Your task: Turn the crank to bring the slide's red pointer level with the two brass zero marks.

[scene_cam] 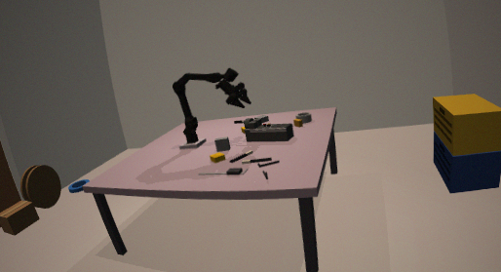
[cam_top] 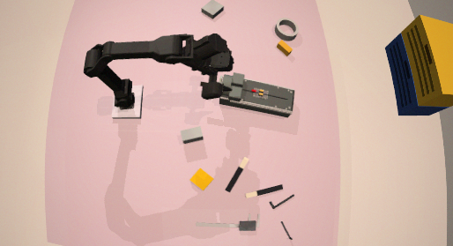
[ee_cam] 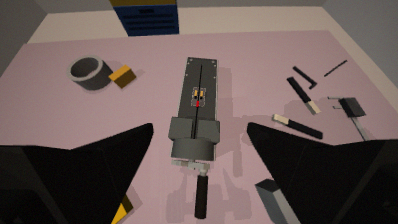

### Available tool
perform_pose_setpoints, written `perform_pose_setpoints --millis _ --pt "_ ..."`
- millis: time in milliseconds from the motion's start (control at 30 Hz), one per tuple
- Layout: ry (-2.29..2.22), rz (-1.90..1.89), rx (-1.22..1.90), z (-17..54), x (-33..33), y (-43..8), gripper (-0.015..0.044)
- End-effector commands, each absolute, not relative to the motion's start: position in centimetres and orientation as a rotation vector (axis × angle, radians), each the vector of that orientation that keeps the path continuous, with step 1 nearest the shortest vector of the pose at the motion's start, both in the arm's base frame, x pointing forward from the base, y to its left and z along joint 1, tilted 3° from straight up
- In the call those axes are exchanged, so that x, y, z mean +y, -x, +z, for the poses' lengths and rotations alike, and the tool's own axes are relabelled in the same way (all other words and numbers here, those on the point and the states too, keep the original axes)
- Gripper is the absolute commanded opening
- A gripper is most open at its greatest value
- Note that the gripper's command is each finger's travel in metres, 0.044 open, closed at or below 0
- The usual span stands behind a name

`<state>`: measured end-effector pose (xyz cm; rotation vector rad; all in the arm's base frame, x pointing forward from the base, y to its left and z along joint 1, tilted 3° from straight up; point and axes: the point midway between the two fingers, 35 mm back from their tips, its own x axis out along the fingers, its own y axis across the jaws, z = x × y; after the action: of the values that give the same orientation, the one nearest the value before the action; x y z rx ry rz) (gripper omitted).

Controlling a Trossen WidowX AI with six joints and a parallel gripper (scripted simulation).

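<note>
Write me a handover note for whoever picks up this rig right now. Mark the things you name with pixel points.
Gripper (cam_top: 211, 90) (scene_cam: 244, 102) (ee_cam: 201, 127): open, nothing between the fingers, held above the crank end of the machine.
Machine (cam_top: 269, 96) (scene_cam: 269, 133) (ee_cam: 201, 80): on the table; its crank handle (ee_cam: 201, 196) is ungripped and, in the wrist view, points toward the near edge of the picture.
Done: the red pointer (cam_top: 254, 91) (ee_cam: 198, 104) sits close to the two brass zero marks (cam_top: 261, 93) (ee_cam: 199, 94), but short of them, on the crank side.
Left: grip the handle, turn the crank until the pointer is level with both marks, then let go. Turning direction: cannot tell from here.
</note>
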<state>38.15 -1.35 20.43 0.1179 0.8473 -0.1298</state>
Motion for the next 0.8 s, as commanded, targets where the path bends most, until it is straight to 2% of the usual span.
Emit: perform_pose_setpoints --millis 0,233,767 --pt "-0.129 -0.177 0.831 20.2 -0.9 -35.6 0.0440" --pt "-0.146 -0.236 0.799 19.7 -0.6 -32.3 0.0440" --pt "-0.147 -0.237 0.798 15.8 -0.4 -32.3 0.0440"
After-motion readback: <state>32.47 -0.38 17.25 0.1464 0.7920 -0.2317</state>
